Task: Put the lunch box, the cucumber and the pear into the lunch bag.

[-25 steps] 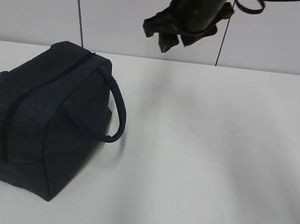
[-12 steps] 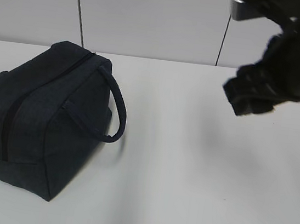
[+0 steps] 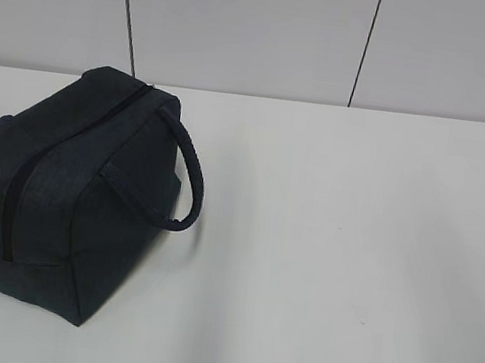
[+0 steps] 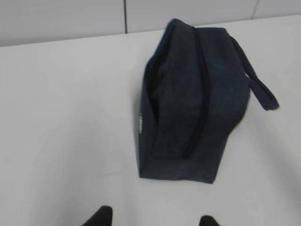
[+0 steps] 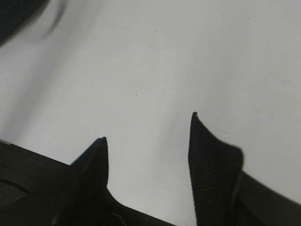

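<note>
The dark navy lunch bag (image 3: 75, 195) lies on the white table at the left, its zipper closed and its strap handle (image 3: 188, 174) looping to the right. It also shows in the left wrist view (image 4: 193, 103). The lunch box, the cucumber and the pear are out of view. My left gripper (image 4: 153, 219) is open and empty, hovering over bare table a little short of the bag's near end. My right gripper (image 5: 148, 127) is open and empty over bare table. Neither gripper shows in the exterior view.
The white table (image 3: 350, 249) stretches to the right of the bag. A white panelled wall (image 3: 244, 30) with dark seams stands behind the table's far edge.
The right arm, hanging at the top centre one second ago, swung right and down, then left the exterior view. The bag has not moved.
</note>
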Available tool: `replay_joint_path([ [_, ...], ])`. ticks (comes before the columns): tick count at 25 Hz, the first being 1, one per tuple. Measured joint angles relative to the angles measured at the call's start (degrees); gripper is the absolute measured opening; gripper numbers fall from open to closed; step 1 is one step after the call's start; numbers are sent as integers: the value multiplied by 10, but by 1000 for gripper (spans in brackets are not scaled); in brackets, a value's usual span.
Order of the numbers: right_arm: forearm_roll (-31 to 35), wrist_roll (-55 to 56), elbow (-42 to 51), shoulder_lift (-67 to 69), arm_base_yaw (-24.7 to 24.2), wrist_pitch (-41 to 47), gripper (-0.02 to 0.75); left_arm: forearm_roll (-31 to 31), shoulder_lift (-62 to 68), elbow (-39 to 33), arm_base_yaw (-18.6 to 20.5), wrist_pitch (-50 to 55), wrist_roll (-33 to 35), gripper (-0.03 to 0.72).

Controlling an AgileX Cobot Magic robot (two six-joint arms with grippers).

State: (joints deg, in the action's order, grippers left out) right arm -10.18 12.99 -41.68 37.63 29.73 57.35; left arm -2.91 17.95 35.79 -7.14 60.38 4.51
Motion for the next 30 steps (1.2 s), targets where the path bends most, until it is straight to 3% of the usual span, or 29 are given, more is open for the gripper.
replay_joint_path([
  [3, 1, 2, 33, -116, 0, 29, 431, -40, -30, -35, 0, 16, 41, 340],
  [11, -24, -23, 94, -296, 1, 98, 431, -24, -128, -52, 0, 36, 60, 340],
  [21, -8, -47, 132, -384, 1, 92, 431, -20, -187, -52, 0, 41, 62, 335],
  [27, 59, -130, 132, -387, 1, 91, 430, -22, -187, -52, 0, 41, 64, 314],
  [30, 53, -130, 132, -387, 1, 91, 430, -22, -187, -52, 0, 41, 66, 312],
])
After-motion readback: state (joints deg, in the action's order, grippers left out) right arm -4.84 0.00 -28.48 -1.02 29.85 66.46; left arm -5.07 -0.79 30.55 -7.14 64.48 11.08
